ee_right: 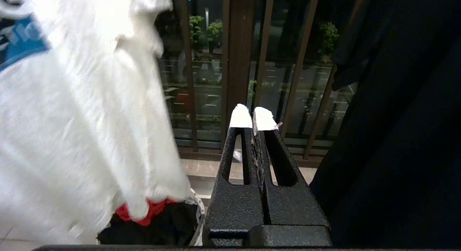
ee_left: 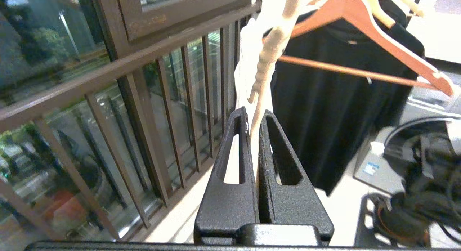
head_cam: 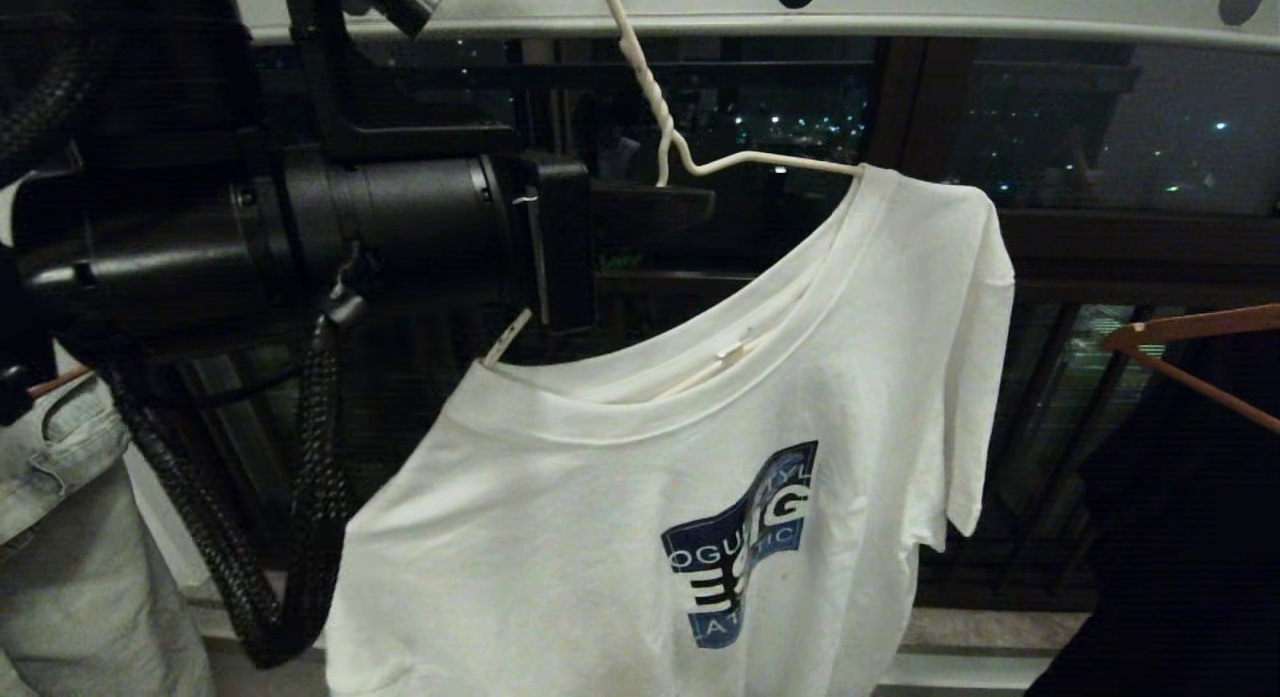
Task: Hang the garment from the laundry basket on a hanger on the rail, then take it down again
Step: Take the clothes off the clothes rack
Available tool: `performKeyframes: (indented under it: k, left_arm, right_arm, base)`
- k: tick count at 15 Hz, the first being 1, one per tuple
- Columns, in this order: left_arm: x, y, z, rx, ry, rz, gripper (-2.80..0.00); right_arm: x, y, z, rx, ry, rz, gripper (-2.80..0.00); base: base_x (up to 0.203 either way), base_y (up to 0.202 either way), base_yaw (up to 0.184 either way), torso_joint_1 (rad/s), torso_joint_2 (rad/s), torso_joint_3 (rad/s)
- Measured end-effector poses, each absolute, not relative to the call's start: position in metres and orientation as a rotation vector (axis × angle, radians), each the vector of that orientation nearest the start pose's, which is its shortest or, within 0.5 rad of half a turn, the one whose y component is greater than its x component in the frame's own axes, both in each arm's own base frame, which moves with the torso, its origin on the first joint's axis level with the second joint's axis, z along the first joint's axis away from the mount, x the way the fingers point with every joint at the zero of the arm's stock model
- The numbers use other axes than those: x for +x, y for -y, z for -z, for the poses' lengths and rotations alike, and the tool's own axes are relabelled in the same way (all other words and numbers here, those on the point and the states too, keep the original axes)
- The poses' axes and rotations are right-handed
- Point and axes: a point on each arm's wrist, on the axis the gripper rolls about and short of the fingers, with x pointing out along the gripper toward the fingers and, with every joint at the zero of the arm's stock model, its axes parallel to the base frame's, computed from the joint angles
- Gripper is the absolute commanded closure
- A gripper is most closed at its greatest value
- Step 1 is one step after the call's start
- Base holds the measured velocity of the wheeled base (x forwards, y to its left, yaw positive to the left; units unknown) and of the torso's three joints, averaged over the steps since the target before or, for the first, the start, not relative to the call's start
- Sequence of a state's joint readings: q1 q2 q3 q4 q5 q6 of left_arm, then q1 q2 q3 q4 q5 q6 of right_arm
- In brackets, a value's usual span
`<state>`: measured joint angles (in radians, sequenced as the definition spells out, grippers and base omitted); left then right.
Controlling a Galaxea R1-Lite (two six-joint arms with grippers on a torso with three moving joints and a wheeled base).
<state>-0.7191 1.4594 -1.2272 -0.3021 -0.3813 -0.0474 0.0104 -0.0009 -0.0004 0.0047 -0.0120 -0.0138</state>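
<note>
Head view showed, at far left, a pale blue denim piece point(head_cam: 60, 517) hanging beside the black left arm, whose braided cable looped down below it. The left end effector point(head_cam: 650, 212) reached level toward the right and was clenched on the cream-white wire hanger point(head_cam: 660, 127) just below its twisted neck; the left wrist view confirmed this, with the thin wire point(ee_left: 260, 99) pinched between the two dark fingers point(ee_left: 236, 164), which stood nearly together. The hanger's neck rose steeply, leaning slightly left, to the pale grey rail point(head_cam: 900, 12) with its black round holes running across the top; whether the hook sat on the rail could not be told. The hanger's shoulders sloped, the right one high and the left one low. On it hung the white T-shirt point(head_cam: 620, 517), tilted the same way, its collar open toward the camera and its dark blue logo facing forward, its length falling downward out of frame. Farther right, a brown wooden hanger point(head_cam: 1190, 342) carried a black garment point(head_cam: 1180, 557). Right wrist view showed the right end effector point(ee_right: 253, 116) closed on nothing, hanging low between the T-shirt and the black garment, above the laundry basket point(ee_right: 197, 207), whose pale perforated rim was only partly visible.
</note>
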Motion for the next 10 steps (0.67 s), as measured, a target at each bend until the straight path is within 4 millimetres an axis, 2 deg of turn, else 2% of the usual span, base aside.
performKeyframes:
  k: [3,6,10]
  left_arm:
    - [0.178,0.167,-0.319,-0.044,-0.014,1.1,0.0]
    - [0.175,0.165,-0.285,-0.032,-0.111,1.1,0.0]
    - [0.193,0.171,-0.239,-0.053,-0.071,1.061,0.0]
  right_arm:
    - [-0.023,0.001,-0.075,-0.014,-0.004,0.002,0.0]
    - [-0.023,0.001,-0.075,-0.014,-0.004,0.002,0.0]
    - [-0.023,0.001,-0.075,-0.014,-0.004,0.002,0.0]
  base:
    - [0.0,0.0,0.0,0.0,0.0,0.0]
    - [0.0,0.0,0.0,0.0,0.0,0.0]
    - [0.0,0.0,0.0,0.0,0.0,0.0]
